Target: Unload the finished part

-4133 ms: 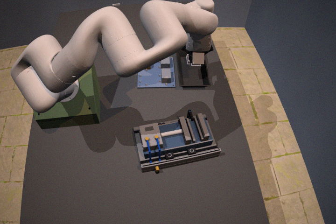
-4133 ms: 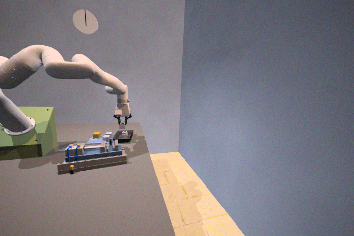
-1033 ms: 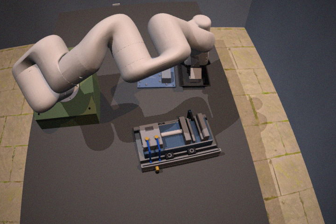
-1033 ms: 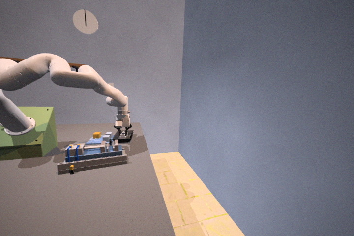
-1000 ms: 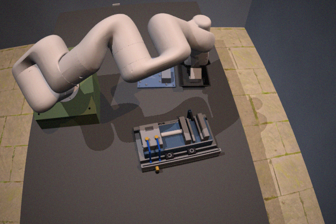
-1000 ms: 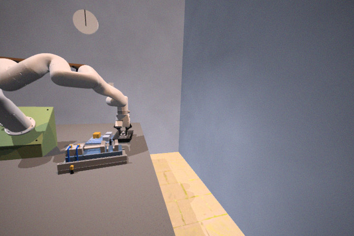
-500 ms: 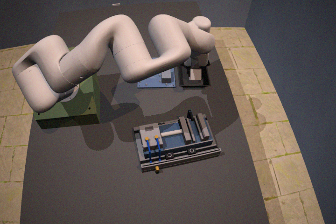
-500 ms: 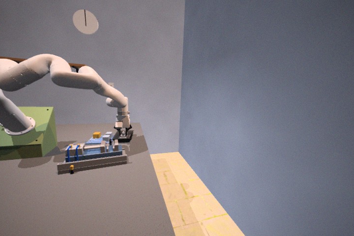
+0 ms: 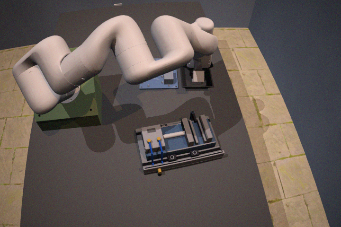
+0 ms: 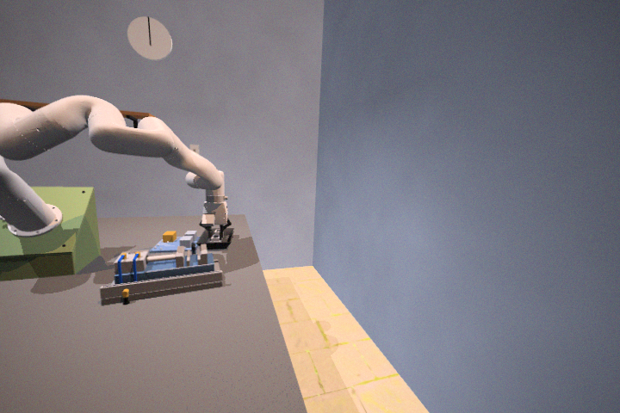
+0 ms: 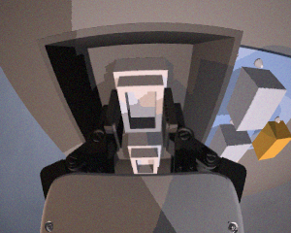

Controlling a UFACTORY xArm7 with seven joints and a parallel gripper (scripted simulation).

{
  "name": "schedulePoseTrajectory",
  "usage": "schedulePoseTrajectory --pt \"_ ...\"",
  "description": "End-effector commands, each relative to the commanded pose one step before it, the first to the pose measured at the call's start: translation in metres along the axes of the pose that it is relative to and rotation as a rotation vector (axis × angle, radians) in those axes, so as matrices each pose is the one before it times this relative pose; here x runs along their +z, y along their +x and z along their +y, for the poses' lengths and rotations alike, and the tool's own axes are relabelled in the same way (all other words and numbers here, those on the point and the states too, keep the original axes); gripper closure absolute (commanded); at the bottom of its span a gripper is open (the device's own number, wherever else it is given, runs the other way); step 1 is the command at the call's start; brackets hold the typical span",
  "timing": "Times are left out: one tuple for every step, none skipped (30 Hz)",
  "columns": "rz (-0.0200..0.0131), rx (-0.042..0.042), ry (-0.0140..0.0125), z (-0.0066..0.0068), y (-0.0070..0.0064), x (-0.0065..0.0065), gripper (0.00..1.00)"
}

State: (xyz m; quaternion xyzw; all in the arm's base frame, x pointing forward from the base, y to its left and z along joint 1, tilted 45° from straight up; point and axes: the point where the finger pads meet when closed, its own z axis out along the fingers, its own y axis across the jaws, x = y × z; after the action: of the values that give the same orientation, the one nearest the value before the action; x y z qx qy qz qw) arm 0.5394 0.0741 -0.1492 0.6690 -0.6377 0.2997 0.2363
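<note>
My gripper (image 11: pixel 142 101) is shut on the finished part (image 11: pixel 144 100), a pale grey block with a rectangular pocket facing up toward the wrist camera. I hold it low inside the dark outfeed tray (image 9: pixel 197 77), close to the tray's floor; whether it touches the floor I cannot tell. In the overhead view the part (image 9: pixel 197 75) is hidden by my hand. In the side view my gripper (image 10: pixel 215 232) reaches down into the tray. The vise (image 9: pixel 177 139) stands in the middle of the table with its jaws apart and nothing between them.
A blue fixture plate (image 9: pixel 160 80) with a grey block (image 9: pixel 168 78) lies just left of the tray; an orange block (image 11: pixel 272 140) sits there too. The green robot base (image 9: pixel 68 104) is at the left. The table's right edge runs near the tray.
</note>
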Motion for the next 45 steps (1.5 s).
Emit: schedulePoseTrajectory --pt "-0.00370 0.00016 0.00419 -0.00146 -0.00137 -0.00225 1.00" --pt "0.00000 0.00000 0.00000 0.00000 0.00000 0.00001 1.00" --pt "0.00000 0.00000 0.00000 0.00000 0.00000 0.00000 1.00" --pt "0.00000 0.00000 0.00000 0.00000 0.00000 0.00000 1.00" --pt "0.00000 0.00000 0.00000 0.00000 0.00000 0.00000 1.00" --pt "0.00000 0.00000 0.00000 0.00000 0.00000 0.00000 1.00" --pt "0.00000 0.00000 0.00000 0.00000 0.00000 0.00000 1.00" --pt "0.00000 0.00000 0.00000 0.00000 0.00000 0.00000 1.00" --pt "0.00000 0.00000 0.00000 0.00000 0.00000 0.00000 1.00" --pt "0.00000 0.00000 0.00000 0.00000 0.00000 0.00000 1.00" --pt "0.00000 0.00000 0.00000 0.00000 0.00000 0.00000 1.00" --pt "0.00000 0.00000 0.00000 0.00000 0.00000 0.00000 1.00" --pt "0.00000 0.00000 0.00000 0.00000 0.00000 0.00000 1.00" --pt "0.00000 0.00000 0.00000 0.00000 0.00000 0.00000 1.00" --pt "0.00000 0.00000 0.00000 0.00000 0.00000 0.00000 0.31" --pt "0.00000 0.00000 0.00000 0.00000 0.00000 0.00000 0.31" --pt "0.00000 0.00000 0.00000 0.00000 0.00000 0.00000 0.31" --pt "0.00000 0.00000 0.00000 0.00000 0.00000 0.00000 0.31" --pt "0.00000 0.00000 0.00000 0.00000 0.00000 0.00000 0.31" --pt "0.00000 0.00000 0.00000 0.00000 0.00000 0.00000 0.31" --pt "0.00000 0.00000 0.00000 0.00000 0.00000 0.00000 0.31" --pt "0.00000 0.00000 0.00000 0.00000 0.00000 0.00000 0.31" --pt "0.00000 0.00000 0.00000 0.00000 0.00000 0.00000 0.31" --pt "0.00000 0.00000 0.00000 0.00000 0.00000 0.00000 0.31" --pt "0.00000 0.00000 0.00000 0.00000 0.00000 0.00000 0.31" --pt "0.00000 0.00000 0.00000 0.00000 0.00000 0.00000 0.31" --pt "0.00000 0.00000 0.00000 0.00000 0.00000 0.00000 0.31" --pt "0.00000 0.00000 0.00000 0.00000 0.00000 0.00000 0.31" --pt "0.00000 0.00000 0.00000 0.00000 0.00000 0.00000 0.31" --pt "0.00000 0.00000 0.00000 0.00000 0.00000 0.00000 0.31" --pt "0.00000 0.00000 0.00000 0.00000 0.00000 0.00000 0.31" --pt "0.00000 0.00000 0.00000 0.00000 0.00000 0.00000 0.31" --pt "0.00000 0.00000 0.00000 0.00000 0.00000 0.00000 0.31" --pt "0.00000 0.00000 0.00000 0.00000 0.00000 0.00000 0.31" --pt "0.00000 0.00000 0.00000 0.00000 0.00000 0.00000 0.31" --pt "0.00000 0.00000 0.00000 0.00000 0.00000 0.00000 0.31" --pt "0.00000 0.00000 0.00000 0.00000 0.00000 0.00000 0.31" --pt "0.00000 0.00000 0.00000 0.00000 0.00000 0.00000 0.31" --pt "0.00000 0.00000 0.00000 0.00000 0.00000 0.00000 0.31" --pt "0.00000 0.00000 0.00000 0.00000 0.00000 0.00000 0.31" --pt "0.00000 0.00000 0.00000 0.00000 0.00000 0.00000 0.31" --pt "0.00000 0.00000 0.00000 0.00000 0.00000 0.00000 0.31" --pt "0.00000 0.00000 0.00000 0.00000 0.00000 0.00000 0.31" --pt "0.00000 0.00000 0.00000 0.00000 0.00000 0.00000 0.31" --pt "0.00000 0.00000 0.00000 0.00000 0.00000 0.00000 0.31"
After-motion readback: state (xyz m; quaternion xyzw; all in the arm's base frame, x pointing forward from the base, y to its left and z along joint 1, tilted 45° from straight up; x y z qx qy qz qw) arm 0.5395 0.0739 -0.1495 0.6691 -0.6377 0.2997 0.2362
